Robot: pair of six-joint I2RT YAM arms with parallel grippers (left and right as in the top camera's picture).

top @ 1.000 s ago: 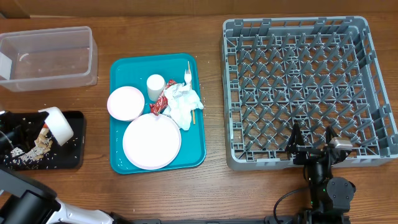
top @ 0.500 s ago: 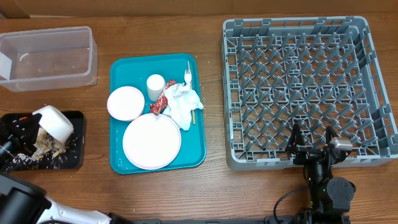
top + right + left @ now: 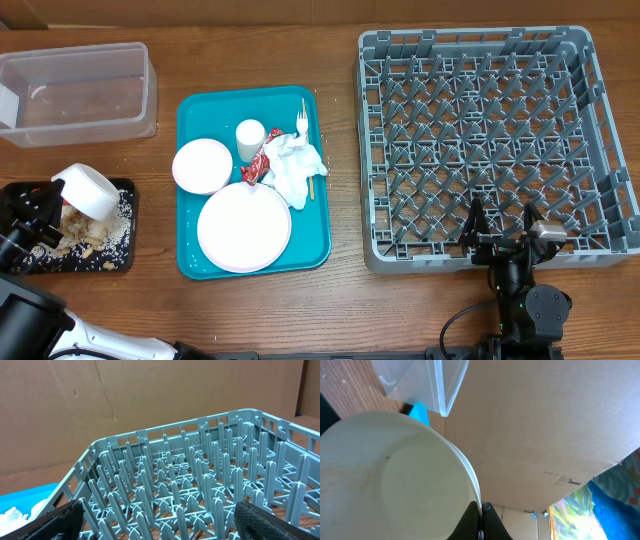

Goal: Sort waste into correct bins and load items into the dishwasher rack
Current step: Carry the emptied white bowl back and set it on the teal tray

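My left gripper (image 3: pixel 55 203) is shut on the rim of a small white bowl (image 3: pixel 86 190) and holds it tilted over the shallow black tray (image 3: pixel 122 262). Rice and beige scraps (image 3: pixel 88 236) lie in that tray. In the left wrist view the fingers (image 3: pixel 481 522) pinch the bowl's rim (image 3: pixel 395 475). The pink plate (image 3: pixel 243 228), a second small bowl (image 3: pixel 202 165), cup (image 3: pixel 249 139), napkin (image 3: pixel 298 168), red wrapper (image 3: pixel 257 161), fork (image 3: pixel 300 124) and wooden stick (image 3: pixel 311 186) lie on the teal tray (image 3: pixel 190 262). My right gripper (image 3: pixel 502 232) is open at the grey rack's (image 3: pixel 480 130) front wall.
The clear tub (image 3: pixel 75 95) stands at the back left, apparently empty, and its corner shows in the left wrist view (image 3: pixel 437 382). In the right wrist view the open fingers (image 3: pixel 167 520) look over the rack's pegs (image 3: pixel 200 490). Cardboard walls stand behind the table.
The left gripper has shifted the tilted bowl slightly left. More rice and scraps have dropped from it and spread in the black tray. The right arm has not moved.
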